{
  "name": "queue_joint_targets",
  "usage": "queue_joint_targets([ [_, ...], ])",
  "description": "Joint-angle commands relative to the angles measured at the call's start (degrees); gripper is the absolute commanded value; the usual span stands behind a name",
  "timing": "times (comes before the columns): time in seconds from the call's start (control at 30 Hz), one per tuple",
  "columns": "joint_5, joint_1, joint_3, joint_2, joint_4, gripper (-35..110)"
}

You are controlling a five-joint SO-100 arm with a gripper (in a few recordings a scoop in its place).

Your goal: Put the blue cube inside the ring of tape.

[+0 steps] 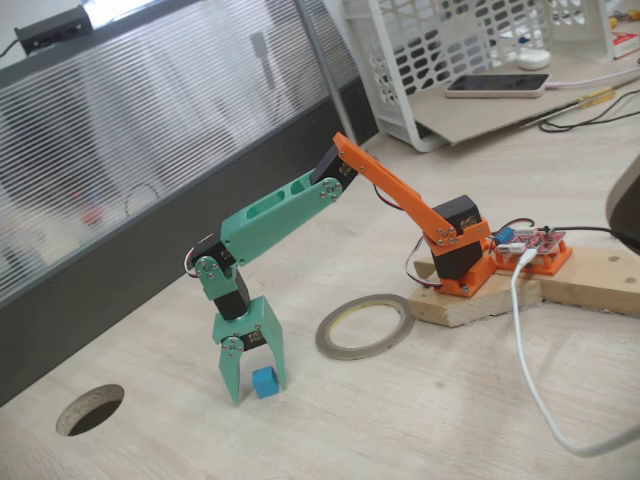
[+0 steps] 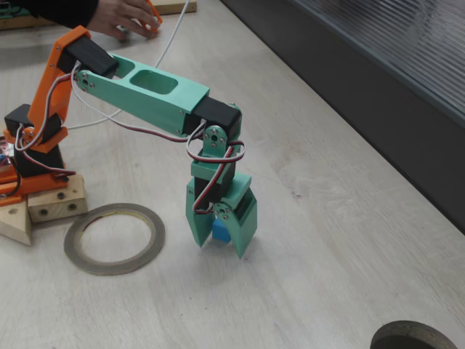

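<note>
Your pale wood table (image 1: pixel 420 420) has a round hole (image 1: pixel 90 409); tape ring (image 1: pixel 365 326) sits hollow. Gripper (image 1: pixel 256 388) fingers sit widely around the blue cube (image 1: pixel 264 383).

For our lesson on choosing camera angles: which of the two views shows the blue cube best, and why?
The fixed view with the white basket behind shows the blue cube best: it stands on the table with two faces clear, beside one green finger. In the other fixed view the blue cube is a sliver between the fingers of the tool.
</note>
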Motion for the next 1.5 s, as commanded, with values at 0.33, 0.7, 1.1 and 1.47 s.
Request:
queue_joint_targets([
  [0.33, 0.4, -0.4, -0.4, 1.9, 1.2, 46],
  [0.7, 0.4, -0.4, -0.4, 7.9, 0.5, 14],
  [1.1, 0.4, -0.4, -0.4, 7.9, 0.5, 13],
  [1.47, 0.4, -0.4, -0.4, 8.0, 0.5, 13],
])
